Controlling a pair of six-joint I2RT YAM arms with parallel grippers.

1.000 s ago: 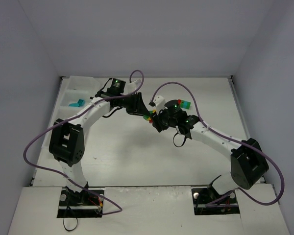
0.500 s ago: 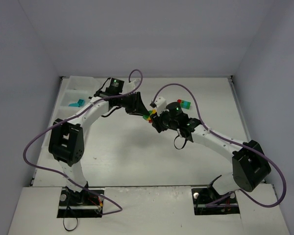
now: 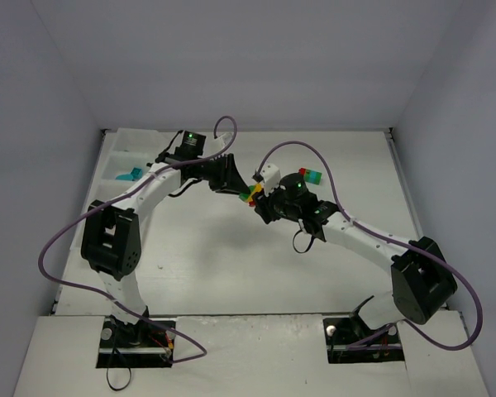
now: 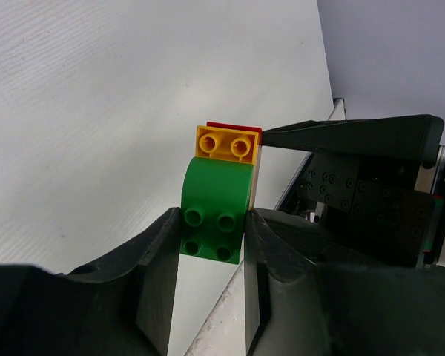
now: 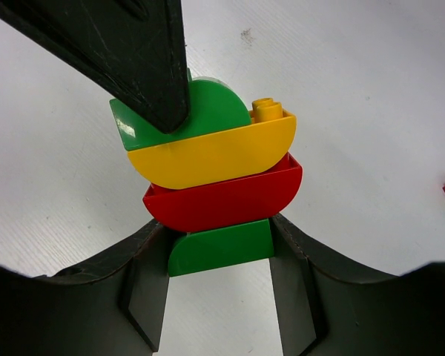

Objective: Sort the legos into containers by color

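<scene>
From above: a white table (image 3: 231,265) boxed by pale lilac walls (image 3: 58,83), with a tray (image 3: 120,145) at ten o'clock holding a teal brick (image 3: 132,174). Left wrist: the left gripper (image 4: 210,241) pinches a clump's (image 4: 221,178) green end brick (image 4: 215,200). Right wrist: the right gripper (image 5: 221,259) pinches the opposite green brick (image 5: 221,248).

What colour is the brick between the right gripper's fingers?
Green. The brick shows best in the right wrist view.
</scene>
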